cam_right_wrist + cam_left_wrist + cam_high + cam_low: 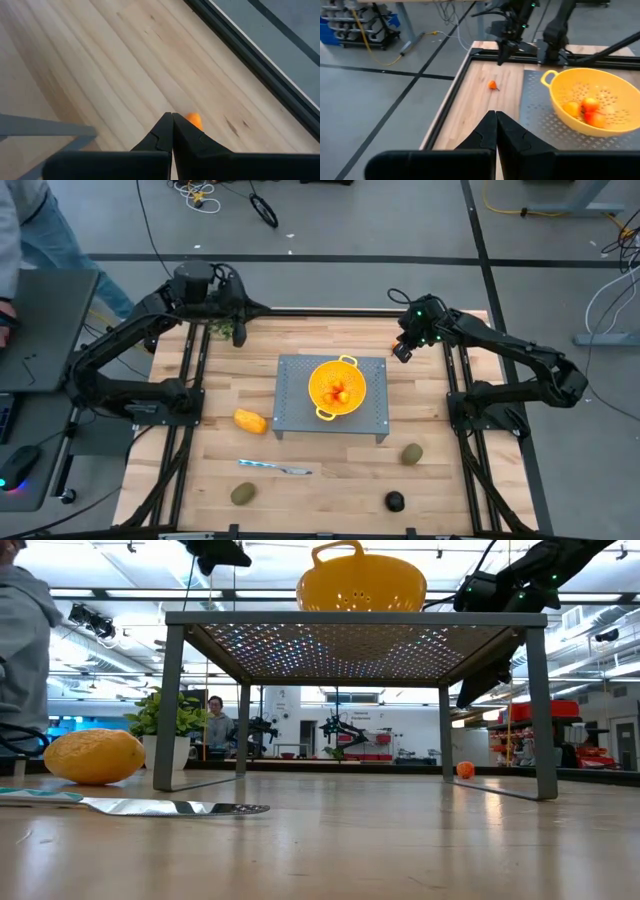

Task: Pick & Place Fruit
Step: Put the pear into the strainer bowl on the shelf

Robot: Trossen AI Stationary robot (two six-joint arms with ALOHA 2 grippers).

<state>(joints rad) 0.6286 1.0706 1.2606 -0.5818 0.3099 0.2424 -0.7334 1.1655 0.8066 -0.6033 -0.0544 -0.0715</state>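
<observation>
A yellow colander (pixel 338 387) holding a few tiny orange-red balls (pixel 587 111) stands on a grey perforated stand (pixel 290 415). One more tiny orange ball (pixel 194 120) lies on the wood by the stand's far right corner. My right gripper (pixel 172 119) hovers shut just above it, apart from it. My left gripper (pixel 496 119) is shut in the air at the far left, pointing across the table. On the table lie the yellow-orange oblong (pixel 250 421), two brownish-green ovals (pixel 243 494) (pixel 412 454) and a blackish round one (pixel 395 501).
A silvery knife (pixel 275 468) lies near the front, left of centre. A leafy green bunch (pixel 222 329) sits at the far left by my left gripper. Black frame rails (pixel 190 380) run along both table sides. A person (pixel 30 220) stands beyond the left edge.
</observation>
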